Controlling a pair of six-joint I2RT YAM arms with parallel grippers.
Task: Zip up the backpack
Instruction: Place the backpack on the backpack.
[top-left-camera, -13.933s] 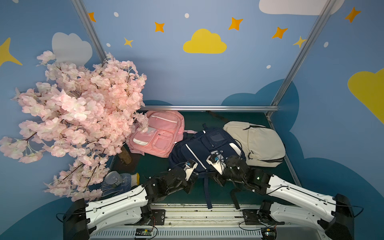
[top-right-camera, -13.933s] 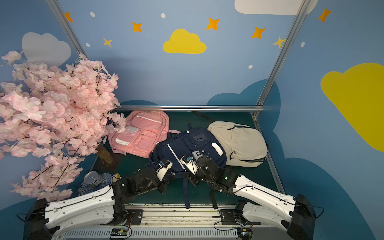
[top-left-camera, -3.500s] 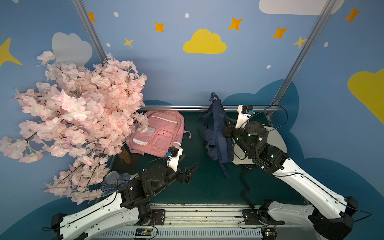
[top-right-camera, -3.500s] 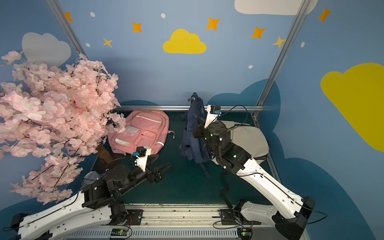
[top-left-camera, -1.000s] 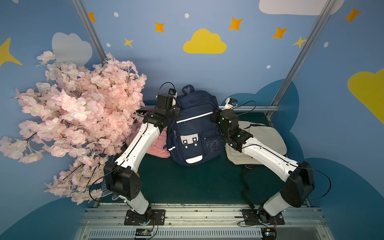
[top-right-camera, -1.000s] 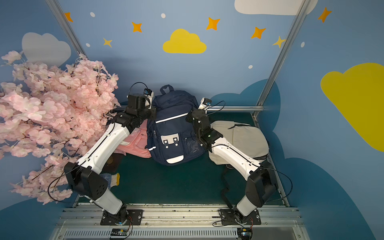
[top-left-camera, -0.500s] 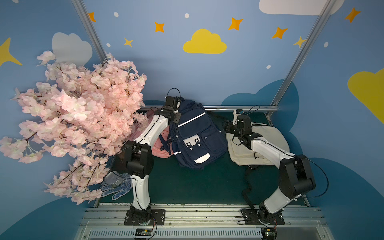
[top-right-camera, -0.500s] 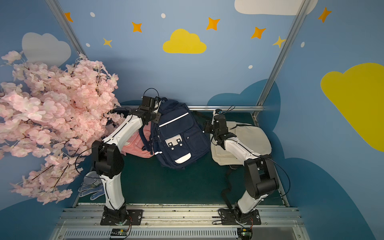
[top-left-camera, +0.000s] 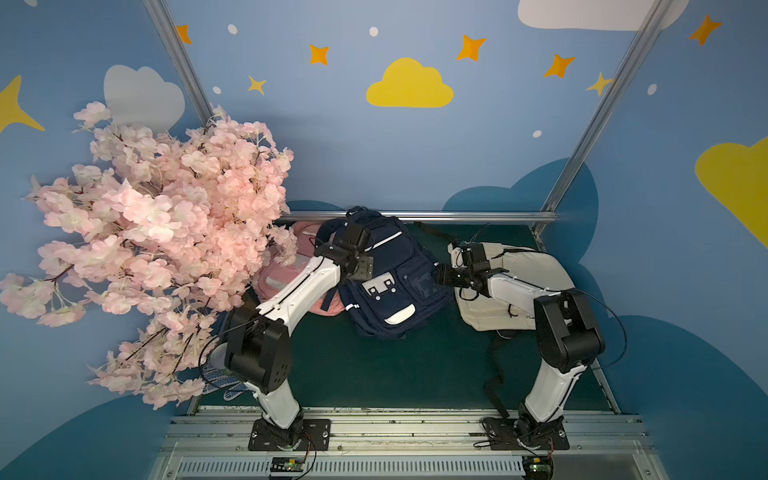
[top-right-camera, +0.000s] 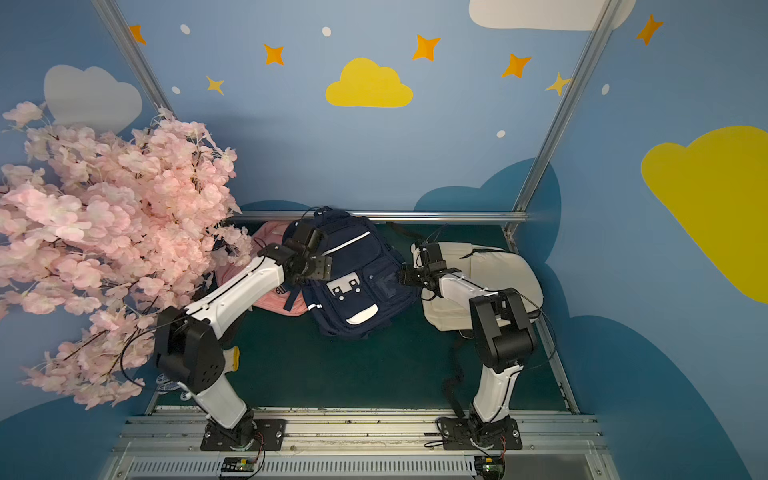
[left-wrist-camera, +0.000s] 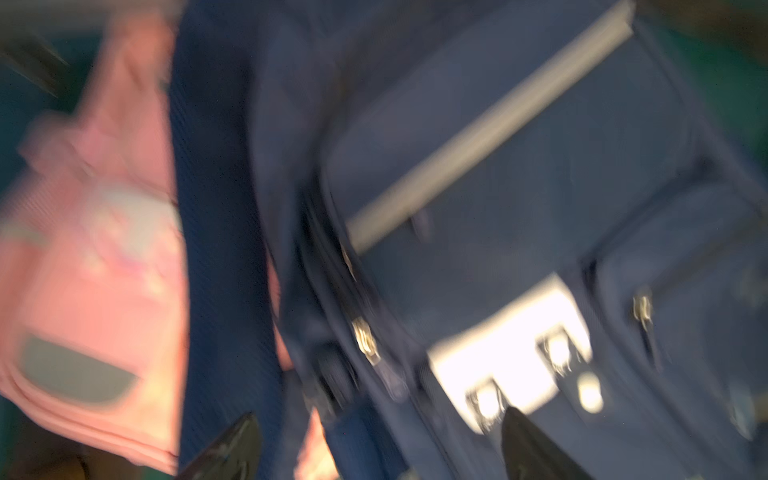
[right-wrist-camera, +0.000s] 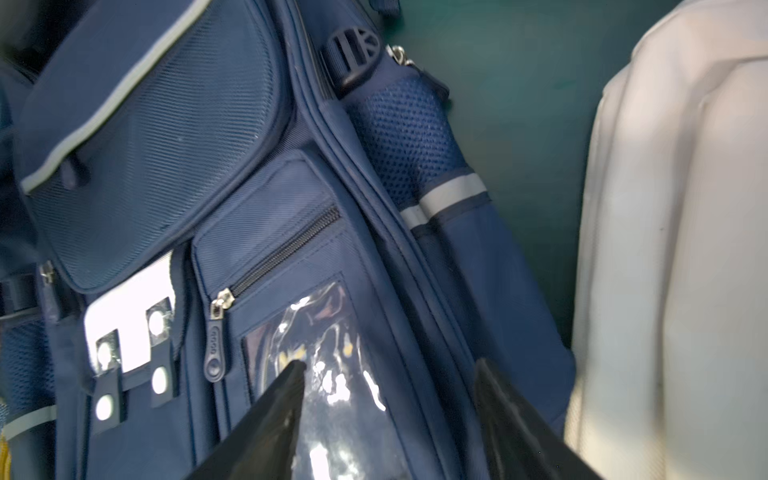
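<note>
A navy backpack (top-left-camera: 390, 291) (top-right-camera: 353, 295) rests at the back of the green floor, front side up and tilted, free of both grippers. My left gripper (top-left-camera: 362, 267) (top-right-camera: 321, 266) hovers over its upper left edge. In the blurred left wrist view this gripper (left-wrist-camera: 380, 413) is open, with the backpack (left-wrist-camera: 498, 166) and two metal zipper pulls (left-wrist-camera: 365, 340) beyond it. My right gripper (top-left-camera: 441, 276) (top-right-camera: 405, 276) sits at the bag's right side. In its wrist view it (right-wrist-camera: 389, 362) is open over the clear pocket window, near a front-pocket zipper pull (right-wrist-camera: 214, 349).
A pink backpack (top-left-camera: 282, 274) lies partly under the navy one on the left. A beige backpack (top-left-camera: 528, 266) lies under my right arm. A pink blossom tree (top-left-camera: 166, 249) crowds the left side. A metal rail (top-left-camera: 457, 216) borders the back. A black strap (top-left-camera: 494, 374) trails on the floor.
Both grippers have opened and let go of the navy backpack. It has dropped from upright against the back wall to the floor, and both arms have lowered and drawn back.
</note>
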